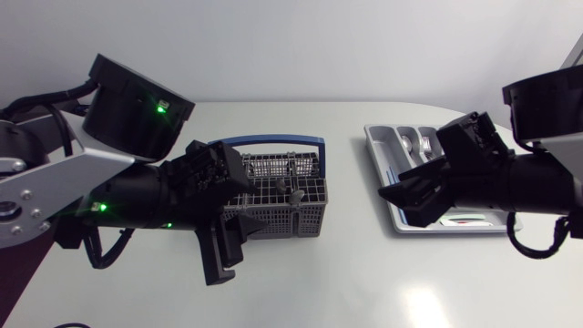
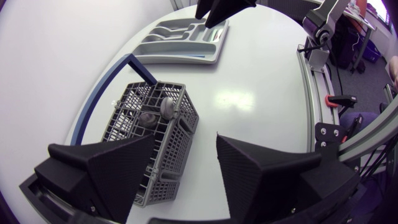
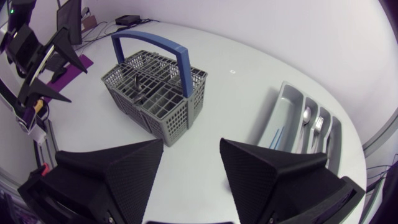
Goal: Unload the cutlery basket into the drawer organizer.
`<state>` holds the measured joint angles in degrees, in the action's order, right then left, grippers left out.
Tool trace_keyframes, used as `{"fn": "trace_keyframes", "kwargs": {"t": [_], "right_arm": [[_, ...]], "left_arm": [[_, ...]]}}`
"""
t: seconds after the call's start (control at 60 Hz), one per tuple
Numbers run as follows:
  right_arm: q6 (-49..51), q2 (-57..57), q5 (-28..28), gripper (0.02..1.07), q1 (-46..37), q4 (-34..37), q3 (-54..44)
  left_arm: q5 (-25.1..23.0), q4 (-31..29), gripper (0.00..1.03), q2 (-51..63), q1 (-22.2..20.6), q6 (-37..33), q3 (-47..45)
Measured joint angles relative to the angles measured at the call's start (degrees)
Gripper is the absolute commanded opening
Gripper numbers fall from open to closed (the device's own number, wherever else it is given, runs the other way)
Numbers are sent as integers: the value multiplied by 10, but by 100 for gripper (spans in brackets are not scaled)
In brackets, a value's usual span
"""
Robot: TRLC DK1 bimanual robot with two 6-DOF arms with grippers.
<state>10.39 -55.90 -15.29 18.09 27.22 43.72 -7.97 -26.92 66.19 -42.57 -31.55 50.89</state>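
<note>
One blue handle (image 1: 273, 139) arches over basket (image 1: 282, 221); organizer (image 1: 376, 153) apart.

The left arm (image 1: 137, 196) covers the left end of the grey slotted plastic cutlery basket (image 1: 291, 220), and the right arm (image 1: 510, 182) hides most of the pale grey plastic drawer organizer (image 1: 383, 146) near the table's (image 1: 364, 282) right edge; the basket's dark contents (image 1: 293, 192) are too small to identify

A grey mesh basket (image 1: 282, 219) with a blue handle (image 1: 273, 141) stands upright, holding a few utensils (image 2: 166, 107). Well apart lies a grey organizer (image 1: 375, 150) containing cutlery (image 3: 306, 116).
</note>
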Motion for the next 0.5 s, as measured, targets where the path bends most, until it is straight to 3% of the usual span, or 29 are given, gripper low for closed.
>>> {"fn": "trace_keyframes", "kwargs": {"t": [0.133, 0.283, 0.5], "right_arm": [[-82, -33, -17, 69, 6, -10, 21], [-147, -57, -73, 71, 9, -21, 39], [-215, -88, -76, 70, 32, -50, 52]], "left_arm": [[5, 5, 87, 14, -3, -5, 0], [6, 5, 87, 16, -3, -6, 0], [10, 5, 87, 16, -3, -6, 0]]}}
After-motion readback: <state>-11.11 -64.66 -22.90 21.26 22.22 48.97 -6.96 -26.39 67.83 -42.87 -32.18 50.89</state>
